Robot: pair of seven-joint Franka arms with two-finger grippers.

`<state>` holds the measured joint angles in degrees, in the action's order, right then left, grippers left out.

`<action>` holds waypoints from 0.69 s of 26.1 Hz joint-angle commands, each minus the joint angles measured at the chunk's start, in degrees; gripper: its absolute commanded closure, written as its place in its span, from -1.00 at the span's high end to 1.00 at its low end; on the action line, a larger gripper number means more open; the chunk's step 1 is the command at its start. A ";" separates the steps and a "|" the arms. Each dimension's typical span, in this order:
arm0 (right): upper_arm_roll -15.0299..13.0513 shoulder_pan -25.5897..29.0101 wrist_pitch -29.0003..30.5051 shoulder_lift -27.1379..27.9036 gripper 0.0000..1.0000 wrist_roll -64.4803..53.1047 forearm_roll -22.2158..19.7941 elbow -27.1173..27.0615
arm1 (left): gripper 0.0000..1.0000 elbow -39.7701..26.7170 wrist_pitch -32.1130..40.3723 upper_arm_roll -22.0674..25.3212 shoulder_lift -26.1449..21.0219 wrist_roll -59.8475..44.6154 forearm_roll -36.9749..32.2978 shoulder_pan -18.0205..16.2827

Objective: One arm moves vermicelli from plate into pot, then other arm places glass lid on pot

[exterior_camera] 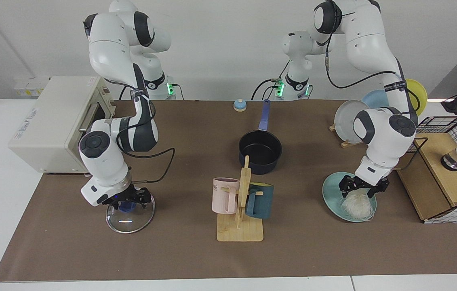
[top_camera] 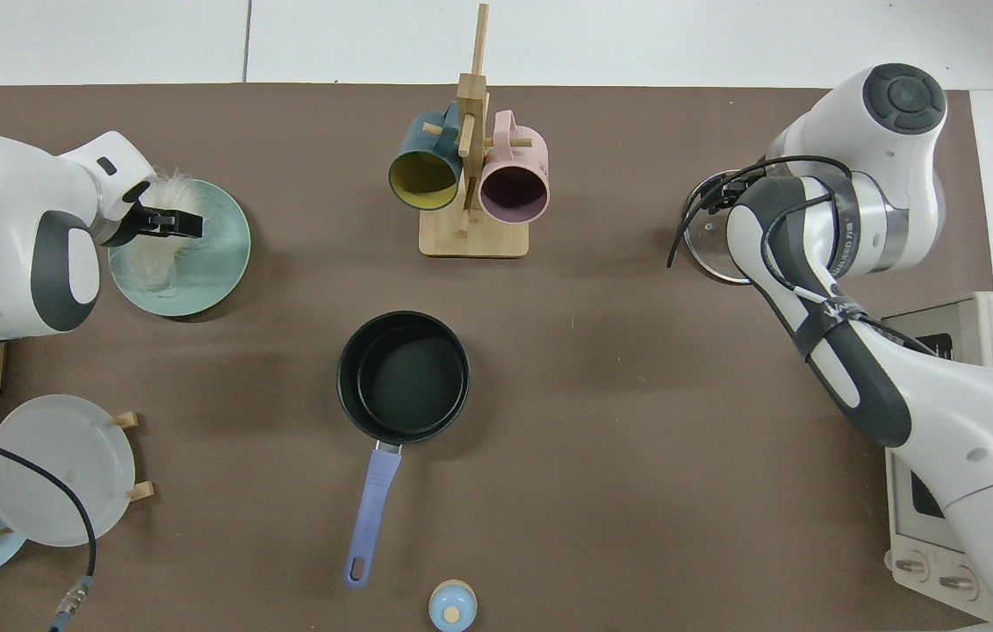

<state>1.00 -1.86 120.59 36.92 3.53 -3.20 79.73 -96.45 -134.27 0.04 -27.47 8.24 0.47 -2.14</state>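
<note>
While both arms are down at the table, I see the left gripper (exterior_camera: 361, 189) at the right of the facing view, its fingers spread around the top of the white vermicelli (exterior_camera: 357, 205) heaped on the teal plate (exterior_camera: 330, 193). My right gripper (exterior_camera: 128, 198) sits at the lower left, low over the blue knob of the glass lid (exterior_camera: 130, 213), which lies flat on the brown mat; its fingers are open and have not closed on the knob. Centre frame, the pot (exterior_camera: 260, 150) stands empty, handle pointing to the far edge, just behind the wooden mug rack (exterior_camera: 241, 218).
</note>
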 commanded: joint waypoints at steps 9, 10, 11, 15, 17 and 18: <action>0.49 2.30 3.78 -3.96 1.00 -2.12 1.01 7.72 | 1.00 -1.46 -6.79 0.23 -4.26 -1.91 -2.67 0.38; 0.49 2.30 3.78 -4.04 1.00 -2.12 1.01 7.98 | 1.00 -1.38 -6.97 0.23 -4.78 -2.00 -3.10 0.47; 0.49 2.22 3.78 -4.22 1.00 -2.04 1.09 8.07 | 1.00 -1.38 -7.58 0.23 -5.05 -2.09 -3.46 0.47; 0.49 2.30 3.78 -4.31 1.00 -1.86 1.09 8.42 | 1.00 -1.11 -8.46 0.23 -5.66 -2.09 -4.42 0.47; 0.49 2.22 3.86 -4.31 0.98 -1.68 1.09 8.42 | 1.00 -1.11 -8.90 0.23 -5.75 -2.09 -5.91 0.47; 0.49 2.13 3.87 -4.31 0.97 -1.60 1.01 8.42 | 1.00 -1.11 -9.07 0.23 -5.75 -2.00 -6.53 0.47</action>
<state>0.97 -0.30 122.65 34.71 3.53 -3.20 85.11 -97.53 -141.21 -0.04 -32.18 7.54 -2.42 -1.93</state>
